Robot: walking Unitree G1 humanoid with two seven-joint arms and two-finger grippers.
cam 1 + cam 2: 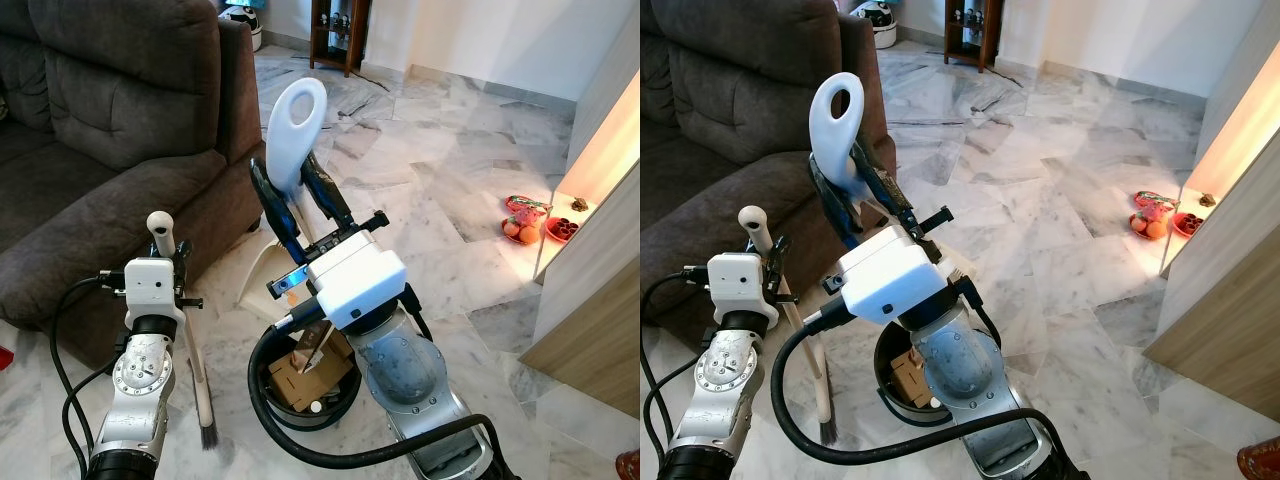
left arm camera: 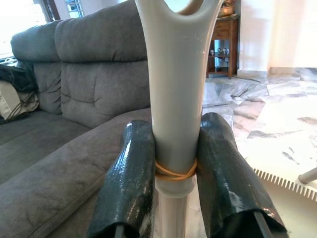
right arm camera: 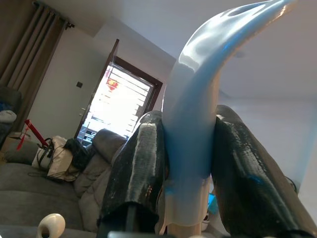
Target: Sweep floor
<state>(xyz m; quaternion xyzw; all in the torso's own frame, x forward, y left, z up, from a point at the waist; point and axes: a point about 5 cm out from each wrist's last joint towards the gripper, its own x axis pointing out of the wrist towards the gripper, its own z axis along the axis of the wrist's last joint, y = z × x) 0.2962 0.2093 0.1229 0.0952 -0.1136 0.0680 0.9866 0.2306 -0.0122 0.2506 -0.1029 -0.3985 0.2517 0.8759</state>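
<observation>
Pale blue plastic forms the dustpan handle [image 1: 297, 135], a tall upright stalk ending in a flat loop with an oval hole. The right tool [image 1: 300, 205] is clamped on this stalk below the loop, one black finger [image 3: 141, 163] pressed to each side. The cream pan [image 1: 272, 275] sits on the marble floor [image 1: 450, 160] just beside the sofa [image 1: 110, 130] corner, its toothed edge visible in the left wrist view.

The left tool [image 2: 176, 168] grips the broom [image 1: 178, 300], whose off-white handle carries a rubber band [image 2: 174, 171] where the fingers [image 2: 130, 178] pinch it. The handle top is a small rounded loop; the dark bristles [image 1: 208, 432] touch the floor beside a black bin [image 1: 300, 385] holding cardboard scraps. The bin stands below the right arm. Red dishes [image 1: 535, 222] of fruit lie on the floor near a wooden cabinet [image 1: 590, 270].
</observation>
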